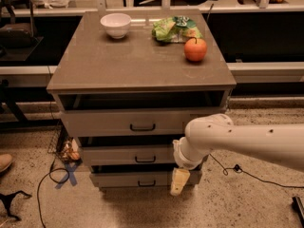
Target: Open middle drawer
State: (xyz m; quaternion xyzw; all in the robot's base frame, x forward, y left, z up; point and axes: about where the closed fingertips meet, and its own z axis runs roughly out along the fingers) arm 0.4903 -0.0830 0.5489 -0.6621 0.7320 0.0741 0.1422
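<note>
The middle drawer (128,154) sits second in the grey-beige cabinet (76,80), its small dark bar handle (145,159) at the centre of the low front panel, between the taller top drawer (118,123) and the lowest drawer (128,179); a dark gap shows above each front. The gripper (179,182) hangs from the white arm (237,139) in front of the lowest drawer's right end, just below the middle drawer's right corner and away from its handle; whether it is apart or together I cannot tell. On the cabinet top stand a white bowl (116,23), a green bag (175,28) and an orange fruit (195,49).
</note>
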